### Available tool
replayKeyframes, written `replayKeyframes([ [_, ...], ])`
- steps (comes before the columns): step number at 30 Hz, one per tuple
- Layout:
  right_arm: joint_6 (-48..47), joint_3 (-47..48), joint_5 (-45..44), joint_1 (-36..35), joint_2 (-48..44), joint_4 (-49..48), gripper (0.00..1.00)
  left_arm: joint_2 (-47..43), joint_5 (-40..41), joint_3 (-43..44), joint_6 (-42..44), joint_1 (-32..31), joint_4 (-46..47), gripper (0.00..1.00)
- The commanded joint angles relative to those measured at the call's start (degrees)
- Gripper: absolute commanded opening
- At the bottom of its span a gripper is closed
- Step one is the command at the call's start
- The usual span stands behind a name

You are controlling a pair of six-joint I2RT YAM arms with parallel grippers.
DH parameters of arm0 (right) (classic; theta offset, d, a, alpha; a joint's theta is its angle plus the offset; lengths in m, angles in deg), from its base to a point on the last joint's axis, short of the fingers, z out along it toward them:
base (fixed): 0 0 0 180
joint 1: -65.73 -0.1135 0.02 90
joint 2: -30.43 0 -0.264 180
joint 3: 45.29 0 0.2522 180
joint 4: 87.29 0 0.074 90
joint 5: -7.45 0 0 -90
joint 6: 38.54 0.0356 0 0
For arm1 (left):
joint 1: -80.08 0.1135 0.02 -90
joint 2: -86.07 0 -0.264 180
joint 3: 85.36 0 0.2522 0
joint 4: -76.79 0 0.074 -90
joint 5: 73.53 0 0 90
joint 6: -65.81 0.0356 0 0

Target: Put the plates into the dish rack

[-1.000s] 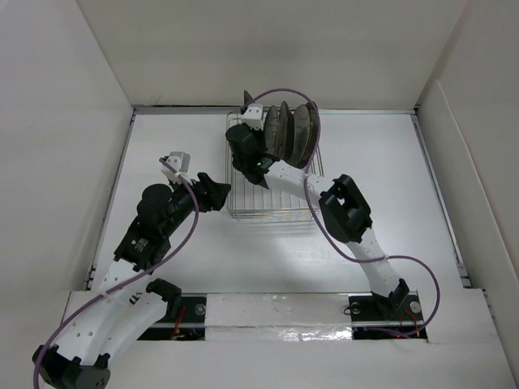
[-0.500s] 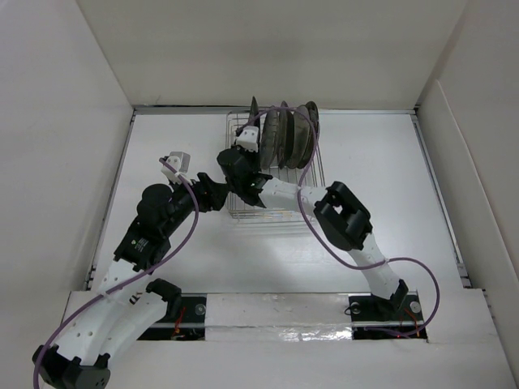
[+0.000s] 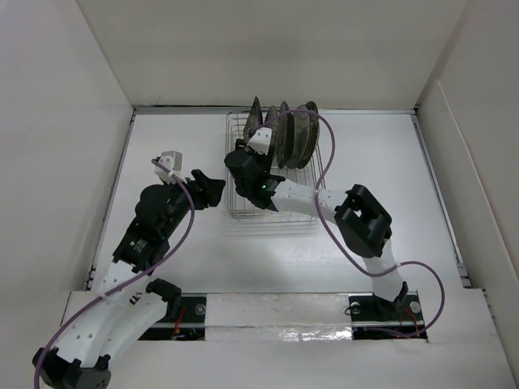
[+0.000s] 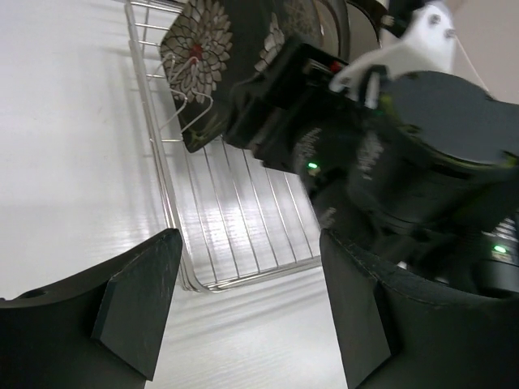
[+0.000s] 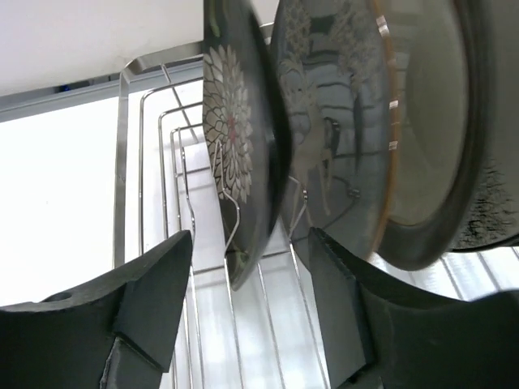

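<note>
plates (image 3: pixel 292 134): likely stiff, slick, breakable; pinch top rim, 12 o'clock | right gripper (image 5: pixel 251 243): spread astride black square plate (image 5: pixel 235 146) | left gripper (image 4: pixel 251 243): spread, empty

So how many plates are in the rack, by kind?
Black square plate: 1
Grey flowery round plate: 1
Round dark-rimmed plates: 3 showing, maybe more hidden behind
Total: 5 plates showing in the dish rack
</note>
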Motion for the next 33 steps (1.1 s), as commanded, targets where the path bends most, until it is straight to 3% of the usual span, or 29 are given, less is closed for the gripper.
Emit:
replayKeyframes([
  [1, 3.5, -2.7, 0.4, -0.5, -6.3, -2.8, 0.68, -1.0, 3.0, 1.9, -1.1, 0.9, 1.4, 0.66],
  [9, 3.0, -10.2, 6.8, -0.5, -17.6, -3.2, 0.99, -2.6, 6.7, 3.0, -0.1, 1.5, 0.6, 0.71],
  [16, -0.2, -15.7, 13.2, -0.5, -31.2, 3.2, 1.00, -2.9, 9.4, 3.8, 1.4, 1.5, -0.5, 0.74],
  [20, -5.2, -22.9, 12.9, 0.2, -43.9, 6.9, 1.00, -2.6, 12.5, 5.4, 2.1, 1.5, -1.1, 0.73],
  [24, -6.2, -33.9, 15.3, 7.2, -63.9, 9.4, 1.00, -3.5, 15.5, 6.0, 2.6, 1.5, -0.3, 0.73],
  [28, -5.4, -43.3, 16.4, 16.5, -77.1, 13.6, 1.00, -5.5, 18.0, 5.5, 2.9, 1.5, 1.1, 0.72],
  [33, 0.3, -51.9, 24.1, 24.5, -83.9, 14.3, 1.00, -6.2, 18.9, 3.9, 2.9, 1.5, 1.9, 0.73],
])
